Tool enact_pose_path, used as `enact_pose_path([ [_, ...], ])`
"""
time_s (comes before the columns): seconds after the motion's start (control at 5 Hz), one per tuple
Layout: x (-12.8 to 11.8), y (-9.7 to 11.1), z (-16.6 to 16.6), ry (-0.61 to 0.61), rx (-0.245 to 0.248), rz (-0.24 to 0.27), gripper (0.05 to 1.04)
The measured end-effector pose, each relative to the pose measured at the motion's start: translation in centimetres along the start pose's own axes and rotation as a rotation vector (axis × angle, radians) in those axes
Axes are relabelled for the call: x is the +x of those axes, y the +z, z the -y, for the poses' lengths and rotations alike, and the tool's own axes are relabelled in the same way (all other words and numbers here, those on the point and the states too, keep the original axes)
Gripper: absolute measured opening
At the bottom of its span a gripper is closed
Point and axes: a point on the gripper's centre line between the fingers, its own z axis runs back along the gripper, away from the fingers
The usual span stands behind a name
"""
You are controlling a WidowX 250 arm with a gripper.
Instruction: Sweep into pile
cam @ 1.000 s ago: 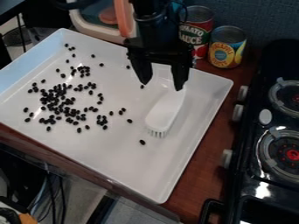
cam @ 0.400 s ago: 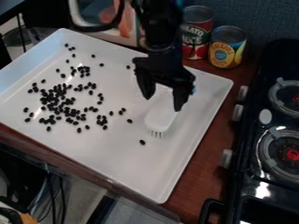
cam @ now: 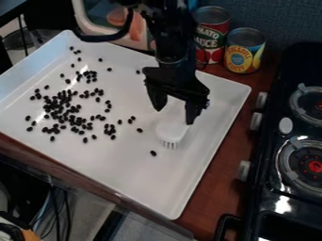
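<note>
The claw [cam: 174, 116] hangs spread wide over the white brush [cam: 171, 132]. Black beans [cam: 63, 106] lie scattered to the left in the white tray [cam: 135, 172].

Black two-finger gripper [cam: 174, 116] is partly hiding the white, bristled plastic brush [cam: 171, 131]. Top edge is cutting off the black jointed arm [cam: 173, 40]; right edge is cropping the boxy black stove [cam: 301, 205].

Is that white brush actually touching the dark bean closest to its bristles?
Apart. In the camera view, a bare strip of the white tray shows between the bristles of the brush and the bean.
</note>
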Motion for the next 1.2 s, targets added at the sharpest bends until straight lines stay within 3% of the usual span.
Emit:
enact_pose_path([
  [0.2,0.2,-0.6,-0.1,0.047,-0.018,-0.010,0.734],
  [0.8,0.1,-0.7,-1.4,0.100,-0.035,-0.031,0.732],
  [1.2,0.8,-1.0,-3.1,0.118,-0.018,-0.026,0.732],
])
